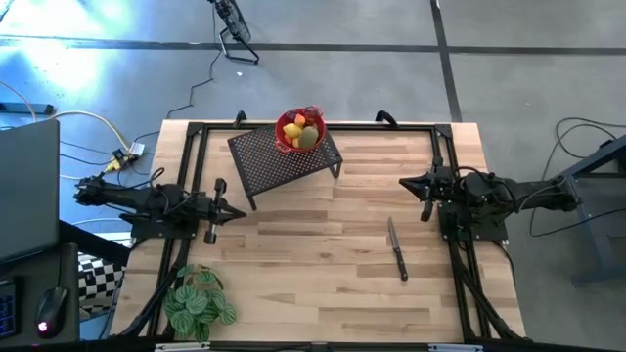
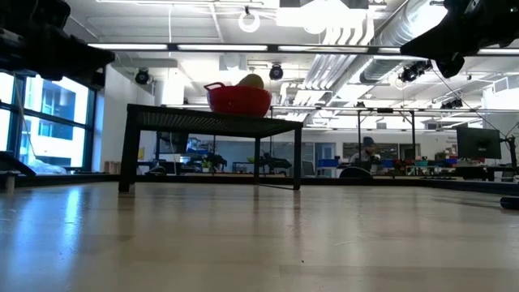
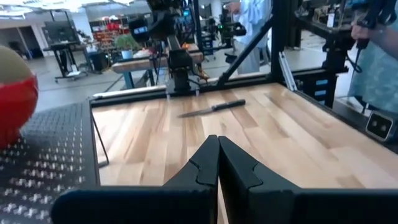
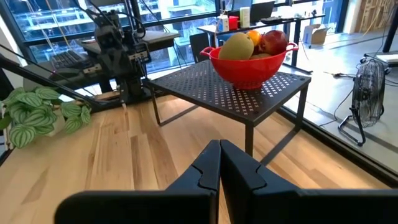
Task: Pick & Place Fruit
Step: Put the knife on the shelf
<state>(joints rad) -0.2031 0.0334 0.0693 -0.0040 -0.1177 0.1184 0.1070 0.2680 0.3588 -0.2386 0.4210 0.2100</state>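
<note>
The fruit (image 1: 300, 131) lies heaped in a red bowl (image 4: 252, 65) that stands on a black perforated metal stand (image 1: 285, 158) at the table's far middle. In the right wrist view I see a yellow-green piece (image 4: 237, 45), a dark red one (image 4: 275, 42) and an orange one (image 4: 250, 35). The bowl also shows in the low view (image 2: 238, 98) and the left wrist view (image 3: 15, 102). My left gripper (image 1: 243, 214) is shut and empty, at the table's left, near side of the stand. My right gripper (image 1: 402, 183) is shut and empty, at the table's right.
A knife (image 1: 396, 248) lies on the wooden table right of centre, near my right arm. A green leafy plant (image 1: 199, 302) stands at the near left corner. Black frame rails (image 1: 452, 244) run along the table's sides. Bare wood lies between the arms.
</note>
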